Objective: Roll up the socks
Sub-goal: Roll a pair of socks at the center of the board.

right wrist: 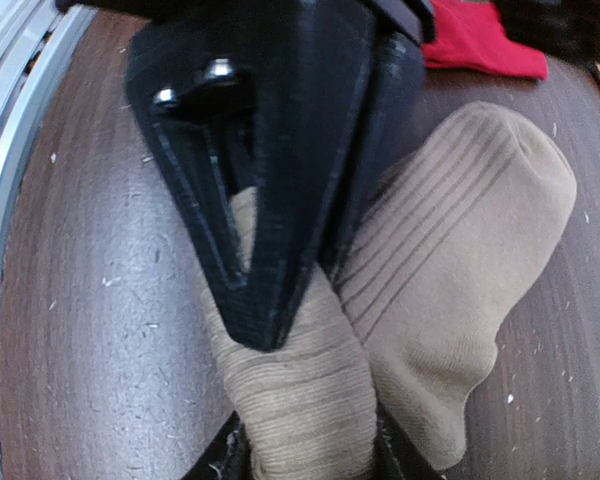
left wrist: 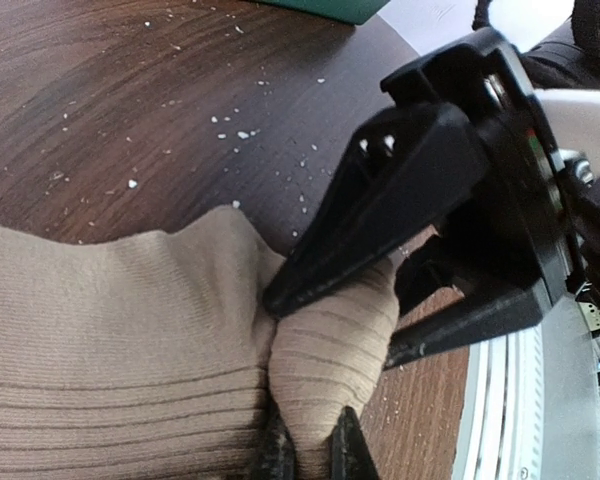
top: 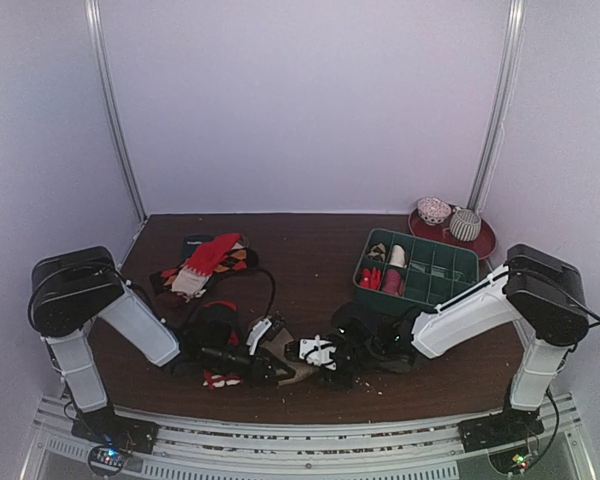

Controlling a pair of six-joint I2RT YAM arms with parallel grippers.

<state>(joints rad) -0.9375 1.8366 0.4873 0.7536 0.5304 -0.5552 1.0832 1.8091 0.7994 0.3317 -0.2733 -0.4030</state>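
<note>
The tan-brown sock (left wrist: 100,340) lies near the table's front edge, one end gathered into a small ribbed bundle (right wrist: 300,400). My left gripper (left wrist: 312,450) is shut on that bundle, pinching it between its fingertips. From the opposite side my right gripper (right wrist: 310,462) has its fingers pressed against both sides of the same bundle. In the top view the two grippers meet over the tan sock (top: 278,346), left gripper (top: 283,372) and right gripper (top: 315,352). The red sock (right wrist: 480,35) lies just to the left, partly under the left arm (top: 220,379).
A heap of patterned socks (top: 205,262) sits at the back left. At the right stands a green compartment box (top: 435,270) holding rolled socks. Behind it is a red plate (top: 480,243) with sock balls. White lint dots the dark wooden table (top: 310,250).
</note>
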